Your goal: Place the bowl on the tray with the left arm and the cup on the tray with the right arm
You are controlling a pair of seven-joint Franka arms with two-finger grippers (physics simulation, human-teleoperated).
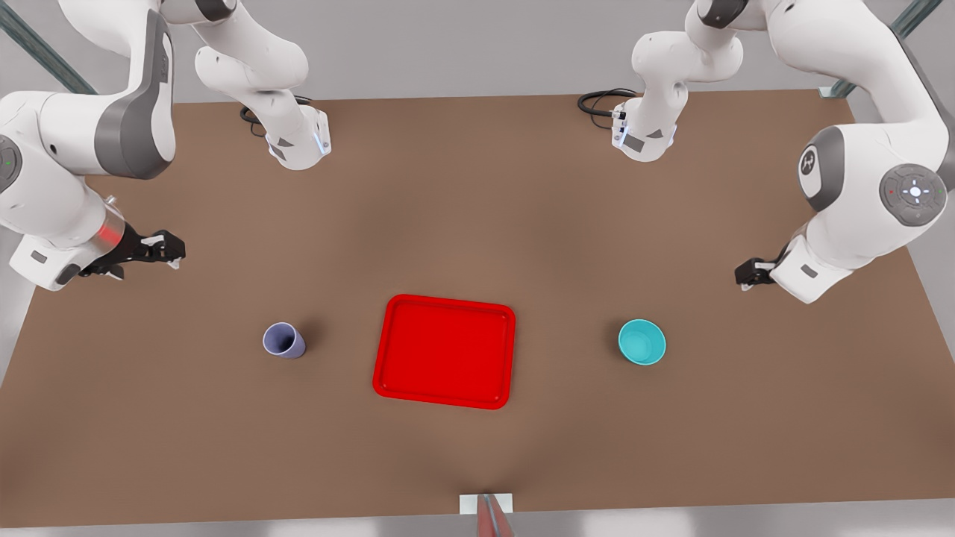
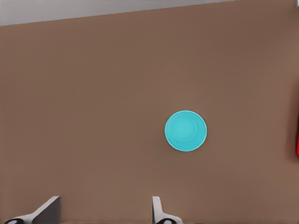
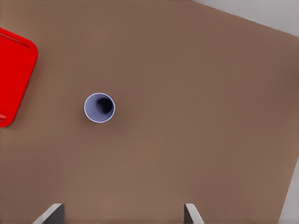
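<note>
The turquoise bowl [image 1: 642, 341] [image 2: 185, 130] stands upright on the brown table, to the front view's right of the red tray [image 1: 445, 350] [image 2: 297, 142] [image 3: 11, 74]. The lavender cup [image 1: 283, 340] [image 3: 99, 107] stands upright to the tray's left in the front view. The tray holds nothing. My left gripper [image 1: 750, 272] [image 2: 103, 210] hovers open above the table at the front view's right, behind and beyond the bowl. My right gripper [image 1: 168, 250] [image 3: 121, 212] hovers open at the front view's left, behind and beyond the cup. Neither gripper touches anything.
The two arm bases [image 1: 298, 145] [image 1: 643, 138] with black cables stand at the back of the table [image 1: 477, 224]. A small white and red fixture [image 1: 486, 511] sits at the middle of the table's front edge.
</note>
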